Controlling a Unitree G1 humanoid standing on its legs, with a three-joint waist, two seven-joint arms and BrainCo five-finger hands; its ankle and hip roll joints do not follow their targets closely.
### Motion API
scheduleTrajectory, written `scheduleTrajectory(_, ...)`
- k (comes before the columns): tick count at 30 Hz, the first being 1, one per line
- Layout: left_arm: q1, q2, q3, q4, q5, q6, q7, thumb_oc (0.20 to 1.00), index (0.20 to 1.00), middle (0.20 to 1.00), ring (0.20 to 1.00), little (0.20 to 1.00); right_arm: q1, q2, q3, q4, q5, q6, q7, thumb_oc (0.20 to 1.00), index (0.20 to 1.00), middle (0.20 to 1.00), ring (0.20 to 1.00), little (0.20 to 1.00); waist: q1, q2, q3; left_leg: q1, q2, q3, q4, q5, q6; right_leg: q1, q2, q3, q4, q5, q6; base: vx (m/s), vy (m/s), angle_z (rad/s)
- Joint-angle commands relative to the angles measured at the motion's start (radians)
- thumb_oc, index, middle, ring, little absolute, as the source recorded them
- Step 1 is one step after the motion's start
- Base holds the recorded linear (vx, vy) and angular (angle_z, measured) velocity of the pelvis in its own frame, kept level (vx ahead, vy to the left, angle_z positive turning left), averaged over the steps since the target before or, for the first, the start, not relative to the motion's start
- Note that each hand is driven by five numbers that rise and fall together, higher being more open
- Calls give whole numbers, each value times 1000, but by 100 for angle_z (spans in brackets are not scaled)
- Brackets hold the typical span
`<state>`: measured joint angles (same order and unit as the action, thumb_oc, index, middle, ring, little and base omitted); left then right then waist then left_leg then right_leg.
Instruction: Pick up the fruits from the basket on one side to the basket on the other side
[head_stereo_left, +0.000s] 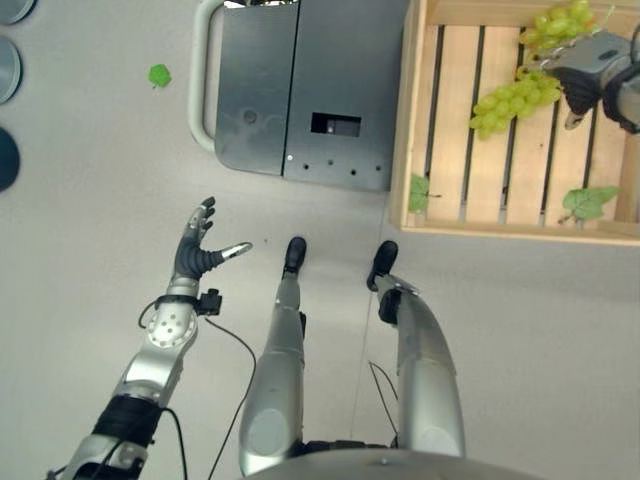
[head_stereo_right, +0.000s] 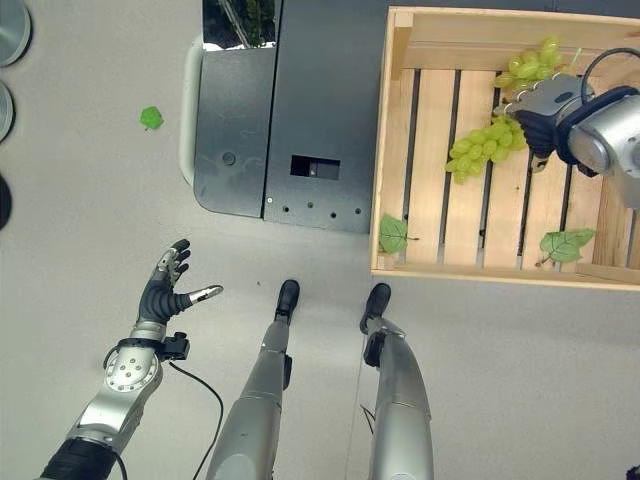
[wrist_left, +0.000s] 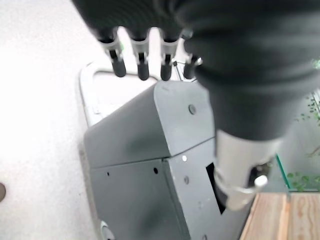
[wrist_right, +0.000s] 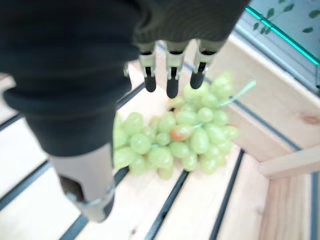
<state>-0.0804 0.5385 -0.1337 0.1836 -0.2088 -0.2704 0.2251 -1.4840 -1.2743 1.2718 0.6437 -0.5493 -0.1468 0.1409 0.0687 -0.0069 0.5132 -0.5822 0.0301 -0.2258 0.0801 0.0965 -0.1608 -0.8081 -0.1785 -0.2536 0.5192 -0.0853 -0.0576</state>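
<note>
Our right hand (head_stereo_right: 540, 105), fingers straight and empty, hangs over the grapes (wrist_right: 175, 137) in the crate (head_stereo_right: 392, 150); our left hand (head_stereo_right: 165, 285) spread, idle.

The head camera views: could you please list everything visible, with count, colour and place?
Wooden crate: one, pale slatted wood, on the floor to the robot's right.
Grape bunch: one, green, inside the crate; on the slats, reaching towards the far wall.
Leaves in the crate: two, green; one at the near left corner, one near the front wall.
Loose leaf: one, green, on the floor at left.
Grey box: one, dark grey with a pale handle, left of the crate.
Round discs: dark and grey, at the left edge.
Left hand: open, above the floor.
Right hand: open, over the grapes.
</note>
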Motion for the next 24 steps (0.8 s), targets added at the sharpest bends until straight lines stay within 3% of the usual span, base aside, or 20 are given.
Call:
scheduleTrajectory(1, 15, 30, 26, -24, 30, -30, 13, 1000, 1000, 1000, 1000, 1000, 14, -46, 33, 23, -40, 7, -8, 1000, 1000, 1000, 1000, 1000, -4, -35, 7, 107, 29, -2, -95, 6, 43, 18, -2, 37, 49, -66, 152, 0, 0, 0)
scheduleTrajectory(6, 8, 25, 20, -18, 29, -29, 22, 1000, 1000, 1000, 1000, 1000, 105, -52, -30, 33, -58, 8, -2, 1000, 1000, 1000, 1000, 1000, -1, -31, 7, 97, 27, -4, -96, 11, 40, 6, -7, 31, 54, -68, 152, 0, 0, 0)
scheduleTrajectory(17, -10, 37, -4, -17, 24, -35, 27, 1000, 1000, 1000, 1000, 1000, 168, -9, -52, 109, -64, 13, -16, 1000, 1000, 1000, 1000, 1000, 12, -7, 7, 63, 19, -11, -91, 18, 34, -37, -18, 31, 99, -87, 148, 4, -12, 2)
scheduleTrajectory(22, -26, 44, -20, -17, 14, -41, 32, 1000, 1000, 1000, 1000, 1000, 184, 8, -65, 183, -48, 22, -34, 1000, 1000, 1000, 1000, 1000, 26, 14, 7, 36, 22, -25, -101, 33, 26, -88, -31, 25, 143, -107, 144, 20, -55, 6)
scheduleTrajectory(24, -19, 39, -28, -15, 12, -39, 33, 1000, 1000, 1000, 1000, 1000, 196, 7, -66, 185, -45, 20, -36, 1000, 1000, 1000, 1000, 1000, 22, 16, 7, 58, 21, -23, -109, 17, 23, -84, -39, 30, 176, -151, 151, 89, -71, 15)
